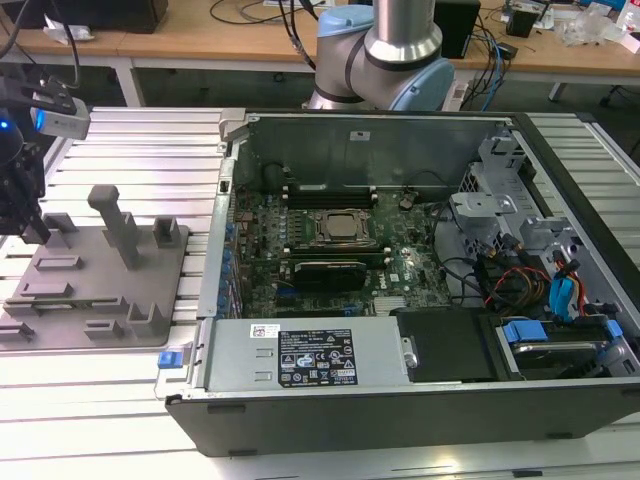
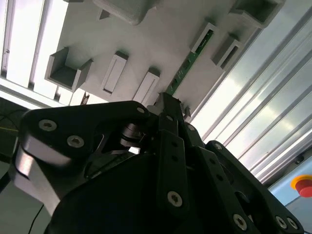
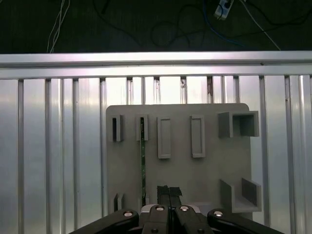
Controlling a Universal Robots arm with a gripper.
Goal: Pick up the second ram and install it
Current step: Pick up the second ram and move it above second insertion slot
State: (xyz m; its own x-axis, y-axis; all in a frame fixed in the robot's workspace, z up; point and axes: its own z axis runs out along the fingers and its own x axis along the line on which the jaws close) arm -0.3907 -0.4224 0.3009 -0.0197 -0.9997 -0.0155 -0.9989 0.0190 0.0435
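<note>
Closed, with its two fingertips pressed together and nothing between them, the hand [image 3: 169,191] hangs above a grey fixture plate [image 3: 209,170] in the first wrist view. Just beside the fingertips, not held by them, the second ram [image 3: 143,161] stands on its long edge in a narrow slot of that plate, a thin dark green strip running between two small end holders. The second wrist view shows the green board ending close to the fingertips. Raised rectangular pockets and open-sided boxes sit on the plate around it. The plate lies on a slotted aluminium table [image 3: 58,146]. At the exterior view's left edge the hand is over the plate. An open computer case [image 1: 380,140] sits at the middle and right of that frame, just beside the plate, with its motherboard [image 1: 400,270] and CPU socket [image 1: 338,228] exposed. The arm's base [image 1: 385,50] stands behind the case, at top centre.
</note>
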